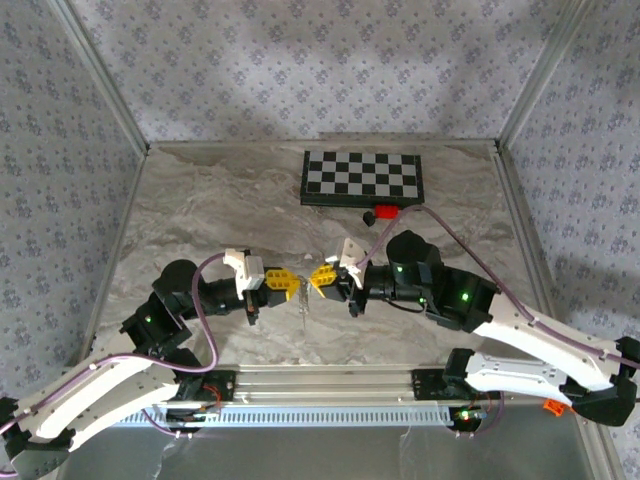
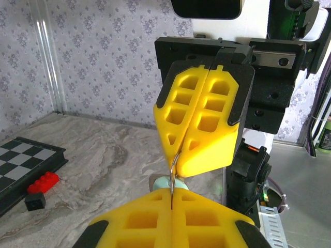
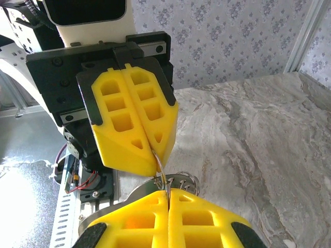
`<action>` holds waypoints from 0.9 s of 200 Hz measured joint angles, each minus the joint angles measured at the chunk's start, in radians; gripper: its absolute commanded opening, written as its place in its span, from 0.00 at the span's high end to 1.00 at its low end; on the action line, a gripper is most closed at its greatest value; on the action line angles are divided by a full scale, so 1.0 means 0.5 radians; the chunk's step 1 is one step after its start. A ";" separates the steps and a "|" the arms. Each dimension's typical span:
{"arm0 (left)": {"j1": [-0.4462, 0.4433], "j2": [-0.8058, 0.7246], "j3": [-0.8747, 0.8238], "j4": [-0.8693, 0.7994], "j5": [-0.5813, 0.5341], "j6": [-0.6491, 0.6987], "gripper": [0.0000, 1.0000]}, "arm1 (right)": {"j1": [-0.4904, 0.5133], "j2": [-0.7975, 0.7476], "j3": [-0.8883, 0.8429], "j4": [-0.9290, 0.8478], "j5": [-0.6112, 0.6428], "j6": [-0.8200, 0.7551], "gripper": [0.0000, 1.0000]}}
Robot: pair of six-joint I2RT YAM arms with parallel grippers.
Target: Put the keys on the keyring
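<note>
Both claws are pressed fully shut and meet tip to tip high over the middle of the surface (image 1: 180, 200): the left claw (image 1: 290, 281) and the right claw (image 1: 322, 280) each pinch a thin silvery strand that runs from one seam to the other, which I take to be the keyring (image 3: 161, 171). From the left wrist view the strand leaves the left claw (image 2: 170, 199) and curves up into the right claw (image 2: 178, 155), and a pale mint shape just behind it looks like the head of the key (image 2: 164, 182). From above, something thin dangles below the gap between the tips. My read is that the threading step is in hand, the loop held taut between the two claws with the key at or on it. The next move calls for very fine work: one claw must keep the strand steady while the other lets go and regrips, without the floppy loop slipping or the key dropping off. Whether the key is already threaded I cannot tell; the yellow fingers hide the contact, its blade is out of sight, and the coils beside the right claw (image 3: 168, 194) are too small to sort out. The checkerboard (image 1: 362, 177) and red block (image 1: 385, 211) lie close together at the far side.
</note>
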 measured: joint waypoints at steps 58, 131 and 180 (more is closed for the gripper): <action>0.000 0.002 0.000 0.000 -0.005 0.000 1.00 | 0.000 -0.014 -0.022 0.050 -0.014 0.013 1.00; 0.000 0.002 0.000 0.000 -0.009 0.000 1.00 | -0.008 0.005 -0.022 0.060 -0.021 0.014 1.00; 0.000 0.002 0.000 0.000 -0.024 0.000 1.00 | -0.009 0.011 -0.022 0.074 -0.021 0.014 1.00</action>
